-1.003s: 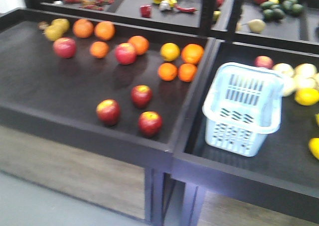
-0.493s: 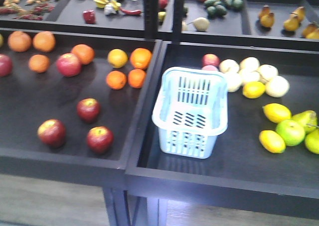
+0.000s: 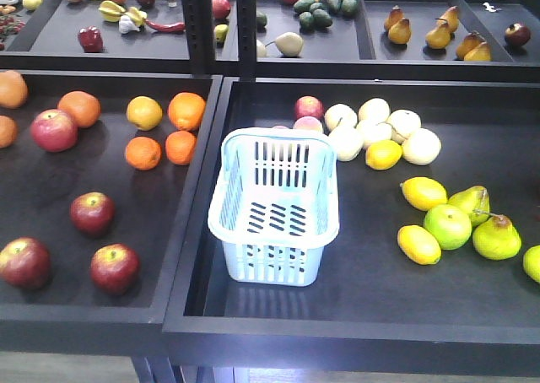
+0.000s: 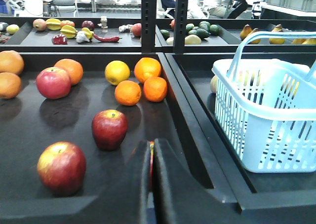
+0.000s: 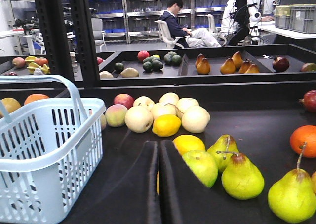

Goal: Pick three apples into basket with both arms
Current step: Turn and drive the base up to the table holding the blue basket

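Left tray [image 3: 51,180]: three dark maroon apples are held on its matte black floor, well apart from one another: front-left apple [image 3: 25,262], rear apple [image 3: 92,213], front-right apple [image 3: 115,268]. A pinker apple [image 3: 54,130] and oranges [image 3: 143,153] are set behind them.
Left gripper [image 4: 152,146]: its fingers [image 4: 173,184] are pressed together with nothing grasped; a red sliver is glimpsed through the slit.
Basket [image 3: 270,261]: stood upright at the left end of the right tray [image 3: 371,265]; only its slotted base is seen inside.
Right tray: pale round fruit [image 3: 374,110], lemons [image 3: 423,193] and green pears [image 3: 496,238] are contained; pink fruit [image 3: 309,107] behind the basket is partly hidden.
Right gripper [image 5: 158,146]: clenched on nothing.
Basket material: smooth pale-blue plastic, rectangular, loop handle raised.
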You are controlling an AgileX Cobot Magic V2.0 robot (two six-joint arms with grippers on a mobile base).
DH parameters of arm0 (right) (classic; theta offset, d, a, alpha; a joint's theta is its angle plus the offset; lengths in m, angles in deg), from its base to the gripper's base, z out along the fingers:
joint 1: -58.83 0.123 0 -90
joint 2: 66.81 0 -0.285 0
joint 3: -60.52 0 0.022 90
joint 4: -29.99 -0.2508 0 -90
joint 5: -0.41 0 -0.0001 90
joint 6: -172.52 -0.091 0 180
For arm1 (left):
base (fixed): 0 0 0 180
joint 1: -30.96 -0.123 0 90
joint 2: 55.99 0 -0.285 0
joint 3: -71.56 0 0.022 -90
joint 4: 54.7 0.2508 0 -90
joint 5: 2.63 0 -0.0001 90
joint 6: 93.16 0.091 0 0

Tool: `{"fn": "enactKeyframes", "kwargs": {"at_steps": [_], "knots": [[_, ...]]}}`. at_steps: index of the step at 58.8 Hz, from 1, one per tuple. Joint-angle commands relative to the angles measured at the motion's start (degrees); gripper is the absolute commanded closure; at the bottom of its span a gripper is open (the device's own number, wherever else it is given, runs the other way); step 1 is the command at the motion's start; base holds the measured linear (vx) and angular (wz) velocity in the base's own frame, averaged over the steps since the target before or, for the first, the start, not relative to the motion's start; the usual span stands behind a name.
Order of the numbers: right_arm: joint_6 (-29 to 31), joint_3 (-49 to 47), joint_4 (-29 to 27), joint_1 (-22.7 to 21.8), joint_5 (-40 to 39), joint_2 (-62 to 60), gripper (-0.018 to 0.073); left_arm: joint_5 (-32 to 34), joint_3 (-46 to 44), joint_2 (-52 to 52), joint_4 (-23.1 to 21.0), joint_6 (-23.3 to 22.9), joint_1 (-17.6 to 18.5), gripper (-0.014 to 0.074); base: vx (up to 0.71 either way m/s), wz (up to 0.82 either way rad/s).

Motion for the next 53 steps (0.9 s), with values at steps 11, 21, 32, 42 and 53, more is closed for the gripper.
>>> {"fn": "enactKeyframes", "kwargs": {"at_steps": [11,21,32,42,53], "knots": [[0.41,0.65,0.28,-0.26,-4.25,-0.65,0.0567,4.04,-1.45,-0.73,-0.13,0.0,-0.15,0.0602,0.08,-0.09],[0.41,0.65,0.28,-0.26,-4.25,-0.65,0.0567,4.04,-1.45,-0.73,-0.13,0.0,-0.15,0.0602,0.09,-0.05],[0.41,0.65,0.28,-0.26,-4.25,-0.65,0.0567,4.04,-1.45,-0.73,-0.13,0.0,-0.15,0.0602,0.08,-0.02],[0.41,0.65,0.28,-0.26,-4.25,-0.65,0.0567,4.04,-1.45,-0.73,-0.13,0.0,-0.15,0.0602,0.08,0.01],[0.41,0.65,0.28,-0.26,-4.25,-0.65,0.0567,4.04,-1.45,-0.73,-0.13,0.0,-0.15,0.0602,0.07,-0.01]]}}
